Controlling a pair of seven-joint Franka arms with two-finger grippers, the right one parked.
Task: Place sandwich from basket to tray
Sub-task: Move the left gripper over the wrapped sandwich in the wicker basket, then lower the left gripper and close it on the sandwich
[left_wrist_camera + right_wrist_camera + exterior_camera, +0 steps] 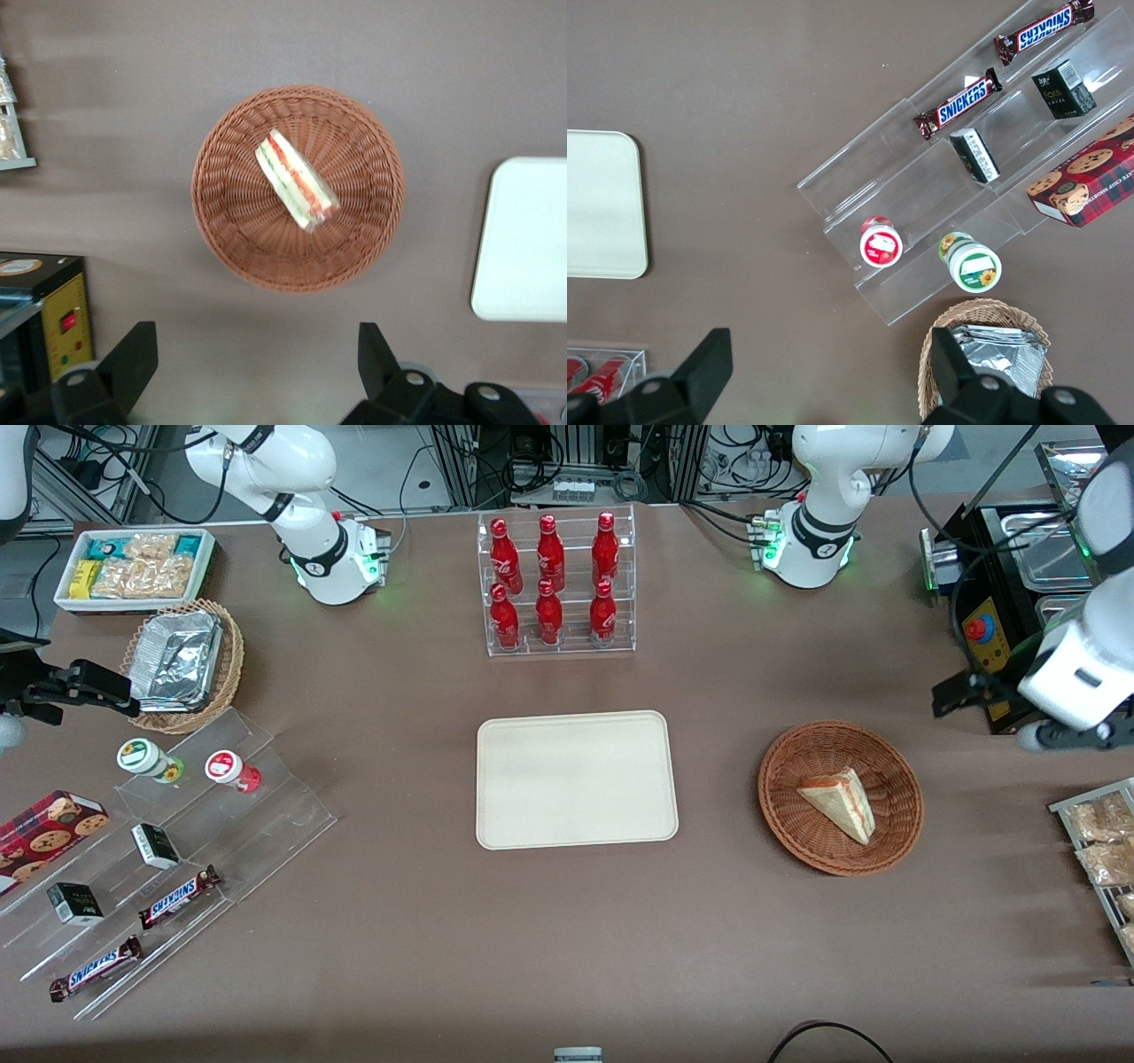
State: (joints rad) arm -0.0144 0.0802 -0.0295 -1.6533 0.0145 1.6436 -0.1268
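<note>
Currently the sandwich (839,802) lies flat in the basket (788,820), slightly off its centre, filling edge showing red, orange and green layers in the left wrist view (297,180). Basket (232,239) sits on the brown desk (567,939), beside the tray (576,779), a clear gap between them, toward the working arm's end. Tray is bare, cream, with rounded corners; its edge shows in the wrist view (523,239). Left pincer (257,354) hangs well above the desk, farther from the front camera than the basket, fingers (133,359) spread wide, holding nothing. A rack of red bottles (554,584) stands farther from the front camera than the tray.
</note>
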